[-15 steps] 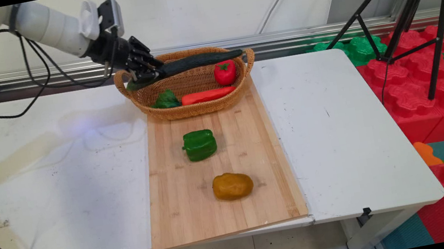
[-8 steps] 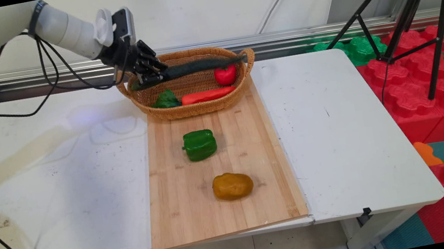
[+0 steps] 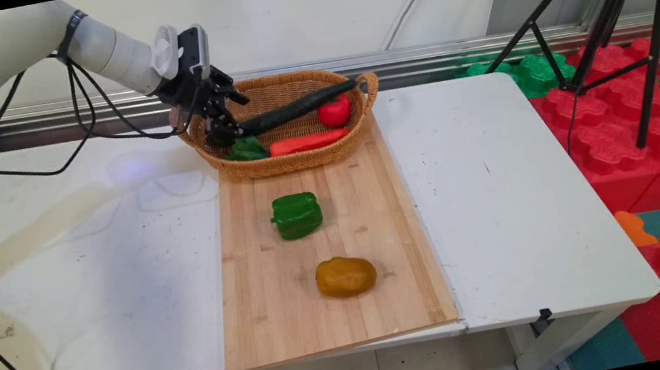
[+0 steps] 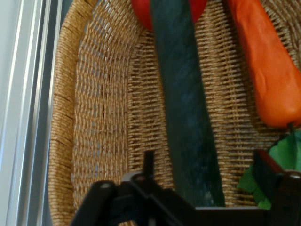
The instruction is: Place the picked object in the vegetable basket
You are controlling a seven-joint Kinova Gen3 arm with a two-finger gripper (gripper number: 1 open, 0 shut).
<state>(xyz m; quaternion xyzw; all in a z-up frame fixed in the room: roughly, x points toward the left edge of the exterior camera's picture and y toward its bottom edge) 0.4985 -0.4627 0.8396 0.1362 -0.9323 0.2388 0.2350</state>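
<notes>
My gripper [image 3: 225, 121] hangs over the left end of a wicker basket [image 3: 287, 162] at the back of the table. A long dark green cucumber [image 3: 297, 106] lies slanted in the basket, its far end up on the right rim beside a red tomato [image 3: 335, 110]. In the hand view the cucumber [image 4: 188, 117] runs between my fingers [image 4: 148, 162] with a gap on each side, so the gripper [image 4: 207, 165] is open. An orange carrot [image 4: 268, 70] and a green leafy vegetable [image 4: 282, 165] lie beside it; in the main view the carrot [image 3: 308, 142] and the leaf [image 3: 246, 149] sit at the basket's front.
A wooden cutting board [image 3: 271, 313] runs from the basket to the table's near edge, with a green bell pepper [image 3: 297, 214] and a brown potato [image 3: 346, 276] on it. A black tripod [image 3: 606, 2] and red and green foam blocks [image 3: 637, 116] stand right of the table.
The gripper came down and right into the basket's left end with the cucumber. The cucumber's near end sank into the basket, and the fingers have spread off it.
</notes>
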